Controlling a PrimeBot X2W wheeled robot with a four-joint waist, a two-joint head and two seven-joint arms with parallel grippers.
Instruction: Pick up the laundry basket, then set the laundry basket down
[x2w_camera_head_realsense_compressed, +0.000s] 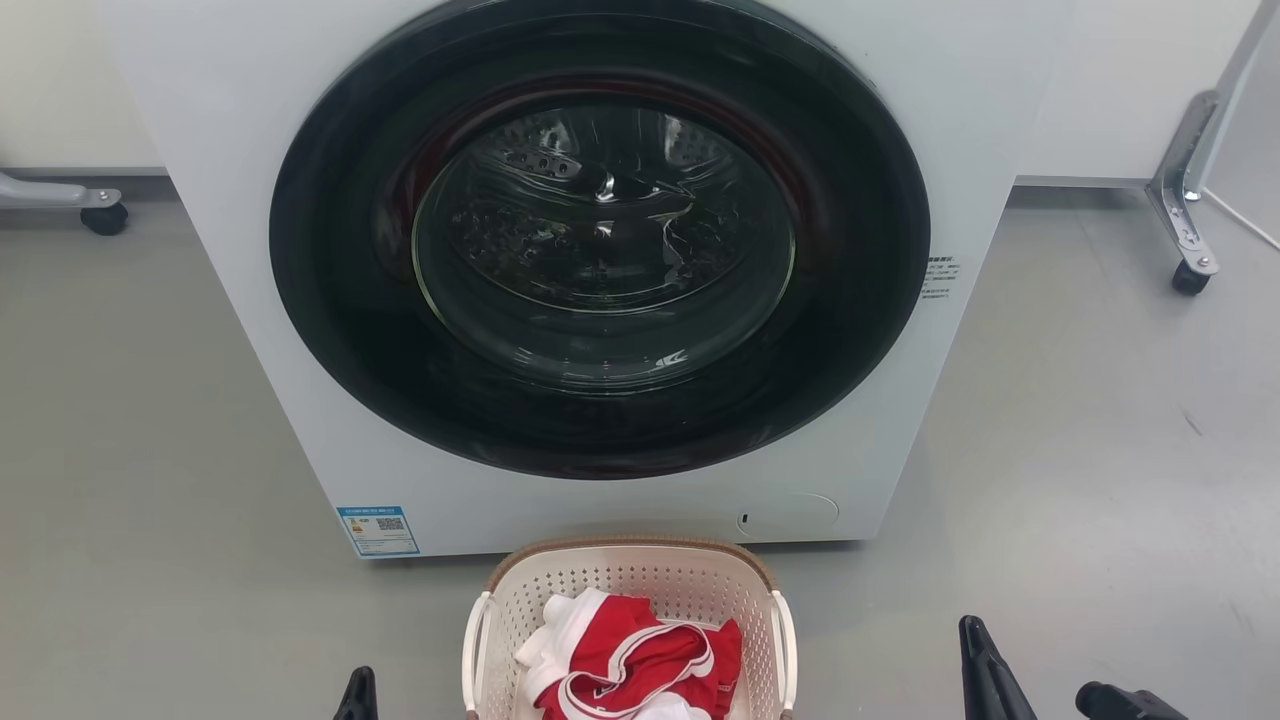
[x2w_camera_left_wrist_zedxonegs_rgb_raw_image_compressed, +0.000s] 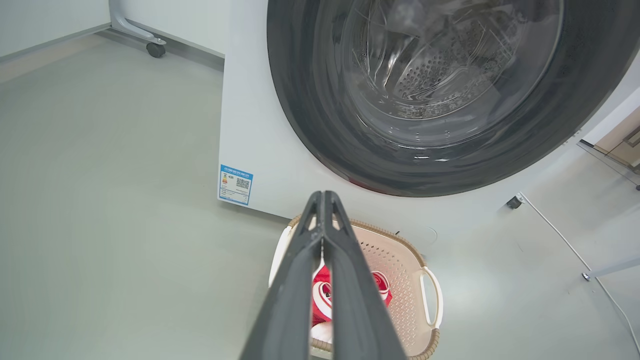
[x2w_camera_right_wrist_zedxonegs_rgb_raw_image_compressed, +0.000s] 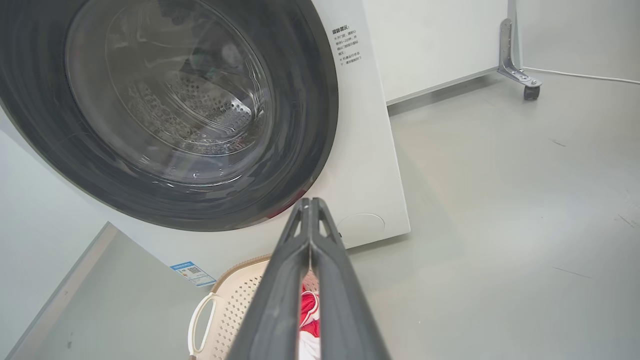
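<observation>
The laundry basket (x2w_camera_head_realsense_compressed: 690, 588) stands on the grey floor just in front of the washing machine, cream-white and perforated, with a brown woven rim and white side handles. A red and white garment (x2w_camera_head_realsense_compressed: 640, 660) lies in it. My left gripper (x2w_camera_head_realsense_compressed: 358, 692) is low to the basket's left and my right gripper (x2w_camera_head_realsense_compressed: 978, 650) is further off to its right, both apart from it. In the left wrist view my left gripper (x2w_camera_left_wrist_zedxonegs_rgb_raw_image_compressed: 324, 196) is shut on nothing above the basket (x2w_camera_left_wrist_zedxonegs_rgb_raw_image_compressed: 400, 260). The right wrist view has my right gripper (x2w_camera_right_wrist_zedxonegs_rgb_raw_image_compressed: 310, 201) shut and empty, with the basket (x2w_camera_right_wrist_zedxonegs_rgb_raw_image_compressed: 232, 300) below it.
The white washing machine (x2w_camera_head_realsense_compressed: 250, 250) with its closed round dark glass door (x2w_camera_head_realsense_compressed: 600, 240) rises close behind the basket. Metal frame legs on castors stand at the back left (x2w_camera_head_realsense_compressed: 95, 208) and back right (x2w_camera_head_realsense_compressed: 1188, 200). A white cable (x2w_camera_head_realsense_compressed: 1242, 218) lies on the floor at the right.
</observation>
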